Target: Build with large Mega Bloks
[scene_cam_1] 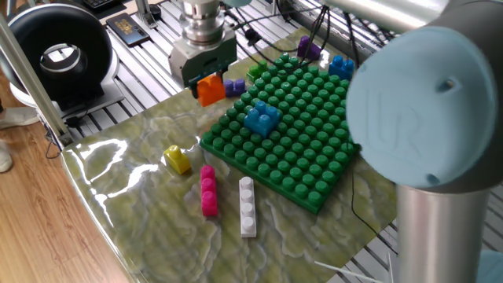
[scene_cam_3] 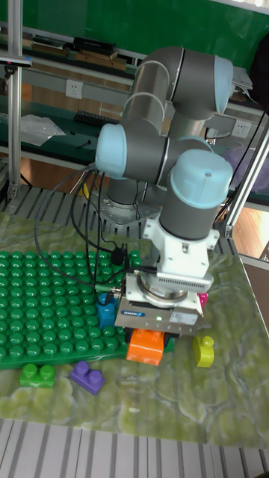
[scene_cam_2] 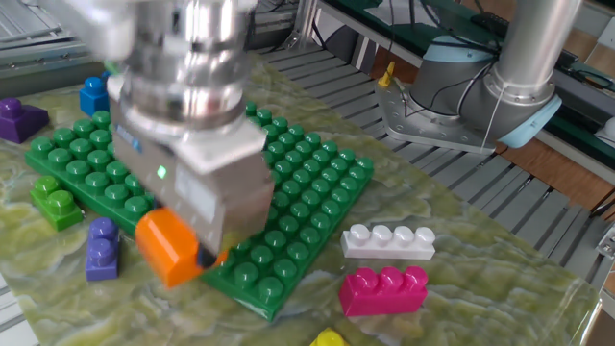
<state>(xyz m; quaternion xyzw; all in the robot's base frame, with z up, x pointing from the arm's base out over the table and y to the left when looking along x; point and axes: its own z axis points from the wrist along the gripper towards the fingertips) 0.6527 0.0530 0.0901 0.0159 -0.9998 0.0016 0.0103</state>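
My gripper [scene_cam_1: 207, 83] is clamped on the orange block [scene_cam_1: 210, 90], held at upper centre, just left of the green baseplate [scene_cam_1: 299, 149]. I judge it light, rigid and slick, best pinched across its flat sides. A light blue block [scene_cam_1: 262, 119] sits on the baseplate; a small purple block [scene_cam_1: 233, 86] lies close by.

the green baseplate [scene_cam_1: 295, 126] fills the mat's middle, bare of bricks but for a light blue block [scene_cam_1: 262, 119] near its front corner; pink [scene_cam_1: 208, 191], white [scene_cam_1: 247, 206] and yellow [scene_cam_1: 178, 159] blocks stand on the open mat in front of it; a small purple block [scene_cam_2: 102, 252] and a green block [scene_cam_2: 56, 200] crowd its side edge.
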